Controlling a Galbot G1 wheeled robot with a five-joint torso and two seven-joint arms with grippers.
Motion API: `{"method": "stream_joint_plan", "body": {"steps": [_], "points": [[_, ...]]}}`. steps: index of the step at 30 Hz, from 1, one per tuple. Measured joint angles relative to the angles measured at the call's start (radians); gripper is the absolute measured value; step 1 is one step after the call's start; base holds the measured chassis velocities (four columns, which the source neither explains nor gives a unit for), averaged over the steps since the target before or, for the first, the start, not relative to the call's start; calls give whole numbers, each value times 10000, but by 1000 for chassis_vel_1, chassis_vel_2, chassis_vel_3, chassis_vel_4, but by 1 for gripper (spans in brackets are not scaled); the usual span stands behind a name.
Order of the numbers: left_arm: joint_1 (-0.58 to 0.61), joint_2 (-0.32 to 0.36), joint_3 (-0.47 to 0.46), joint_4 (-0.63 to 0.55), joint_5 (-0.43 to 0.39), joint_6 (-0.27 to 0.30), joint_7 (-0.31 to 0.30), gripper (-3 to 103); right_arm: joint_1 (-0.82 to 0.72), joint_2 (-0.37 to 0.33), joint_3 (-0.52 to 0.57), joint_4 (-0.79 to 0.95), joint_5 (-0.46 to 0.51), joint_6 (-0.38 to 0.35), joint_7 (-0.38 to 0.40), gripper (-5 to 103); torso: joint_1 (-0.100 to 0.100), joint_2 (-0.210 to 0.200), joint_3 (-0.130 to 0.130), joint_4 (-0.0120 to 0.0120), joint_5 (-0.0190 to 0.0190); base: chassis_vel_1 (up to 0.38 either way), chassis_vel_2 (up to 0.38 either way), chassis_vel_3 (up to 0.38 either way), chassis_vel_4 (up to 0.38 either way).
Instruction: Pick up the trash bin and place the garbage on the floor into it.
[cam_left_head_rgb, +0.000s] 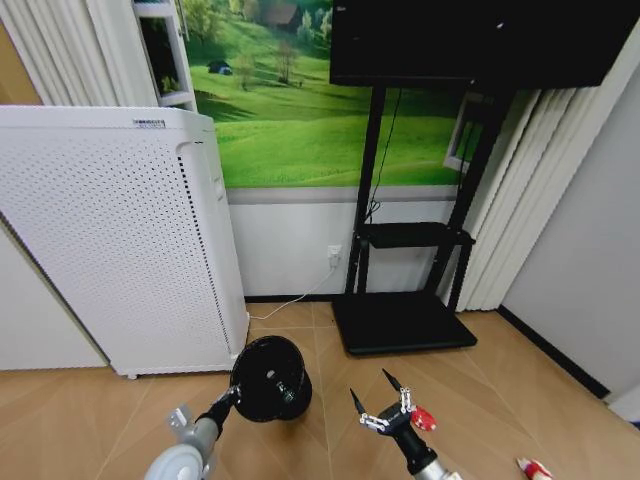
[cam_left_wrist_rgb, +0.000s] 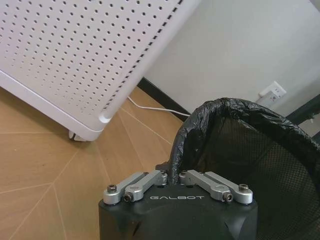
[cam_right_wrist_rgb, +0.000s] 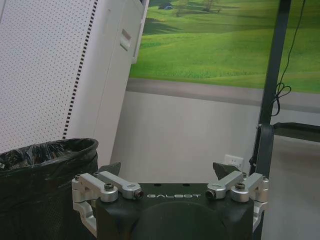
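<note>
While the left gripper (cam_left_wrist_rgb: 172, 177) has its fingers pinched on the rim of the trash bin (cam_left_head_rgb: 270, 378), held tipped beside the white appliance (cam_left_head_rgb: 120, 240), the right gripper (cam_left_head_rgb: 380, 398) hangs spread wide and empty, so the garbage (cam_left_head_rgb: 533, 468) on the floor (cam_left_head_rgb: 520, 380) remains uncollected.

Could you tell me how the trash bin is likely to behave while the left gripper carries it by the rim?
The trash bin is open mesh, so probably light for its size. The left gripper pinches just one spot on its rim, so it will likely hang tilted and may swing. The black liner folded over the rim looks thin and slick, so the grip could slip somewhat.
</note>
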Motion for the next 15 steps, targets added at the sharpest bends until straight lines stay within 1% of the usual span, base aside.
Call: {"method": "stream_joint_plan", "body": {"steps": [2,5,8,15], "points": [[57,-52,-64,2,0,-7,-2,3,64,-28,-42,-33,12,-18,0,100,0,0,-1,1,7,52,31,-21,-37],[104,-98,-100,9,0,-8,-2,3,104,-51,-62,-51,40,-24,0,100,0,0,0,3,4,0,0,0,0],[141,-131,-148,10,2,-12,-2,3,130,-81,-74,-58,59,-27,0,100,0,0,0,2,6,-83,-80,69,83],[162,-170,-232,10,-4,-15,-2,3,187,-246,-91,-131,64,-24,0,100,0,0,0,-1,9,-190,-179,184,181]]}}
